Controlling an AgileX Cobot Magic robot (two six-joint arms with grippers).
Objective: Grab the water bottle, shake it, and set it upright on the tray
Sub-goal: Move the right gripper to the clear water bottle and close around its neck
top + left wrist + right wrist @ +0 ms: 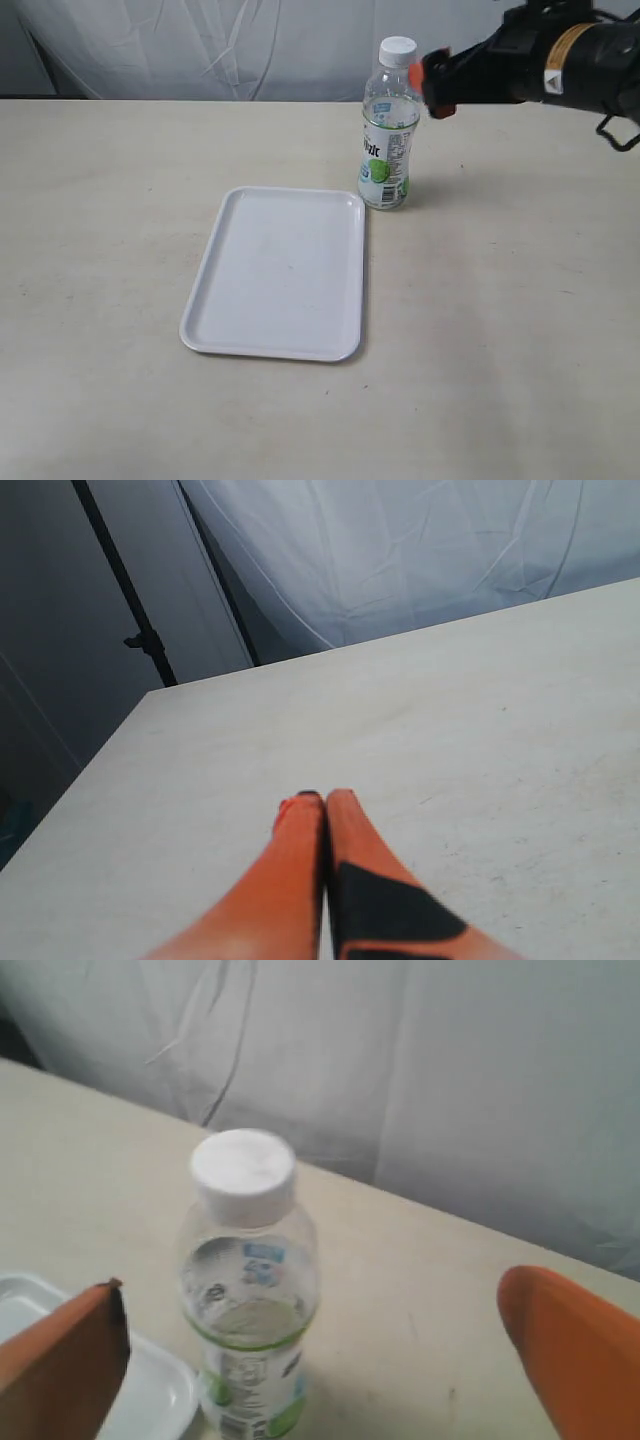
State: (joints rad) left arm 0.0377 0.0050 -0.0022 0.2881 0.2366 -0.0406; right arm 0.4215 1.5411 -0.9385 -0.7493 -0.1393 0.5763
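Note:
The water bottle stands upright on the table just past the tray's far right corner, white cap on, label with green and blue marks; it also shows in the right wrist view. The white tray lies flat with nothing on it; one corner of the tray shows beside the bottle. My right gripper hovers to the right of the bottle near cap height, open, orange fingers spread wide and apart from the bottle. My left gripper is shut, empty, over bare table.
A white cloth backdrop hangs behind the table's far edge. A dark stand pole rises beyond the table corner in the left wrist view. Bare beige tabletop surrounds the tray.

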